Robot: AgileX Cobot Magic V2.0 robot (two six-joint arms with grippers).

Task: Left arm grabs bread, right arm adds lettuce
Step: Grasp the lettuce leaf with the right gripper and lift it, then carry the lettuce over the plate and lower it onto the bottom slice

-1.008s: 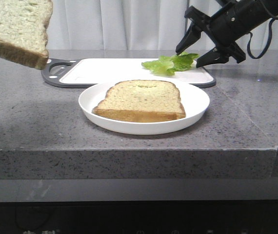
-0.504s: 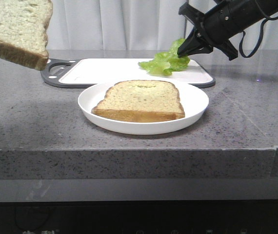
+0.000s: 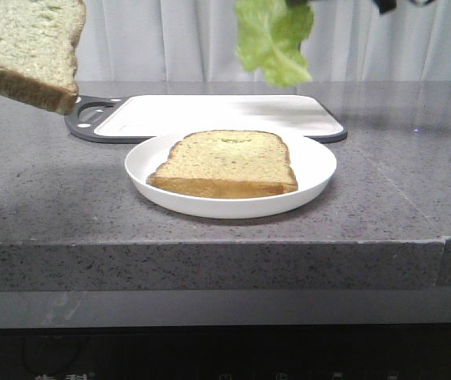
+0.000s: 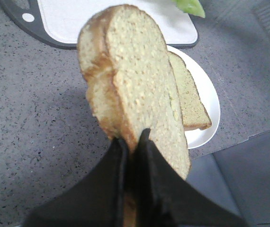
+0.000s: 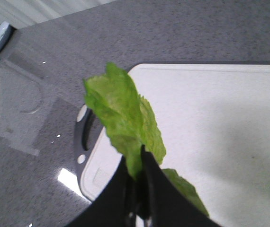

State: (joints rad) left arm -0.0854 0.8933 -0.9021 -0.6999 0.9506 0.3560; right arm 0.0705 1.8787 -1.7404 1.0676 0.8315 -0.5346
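Note:
My left gripper (image 4: pixel 131 142) is shut on the bread (image 4: pixel 135 80), a thick tan slice with a brown crust, held in the air at the far left of the front view (image 3: pixel 24 47). The gripper itself is out of that view. My right gripper (image 5: pixel 134 161) is shut on the lettuce (image 5: pixel 121 118), a crinkled light-green leaf. The lettuce hangs high above the back of the cutting board in the front view (image 3: pixel 273 39). Only small dark bits of the right arm (image 3: pixel 384 6) show at the top edge.
A white plate (image 3: pixel 308 170) sits mid-counter with a thinner golden slice (image 3: pixel 229 162) on it. A white cutting board (image 3: pixel 210 115) with a dark grey handle (image 3: pixel 91 119) lies behind the plate. The grey stone counter drops off at its front edge (image 3: pixel 210 253).
The right gripper has closed on the lettuce and lifted it from the cutting board up toward the top of the front view. The bread at the left has not moved.

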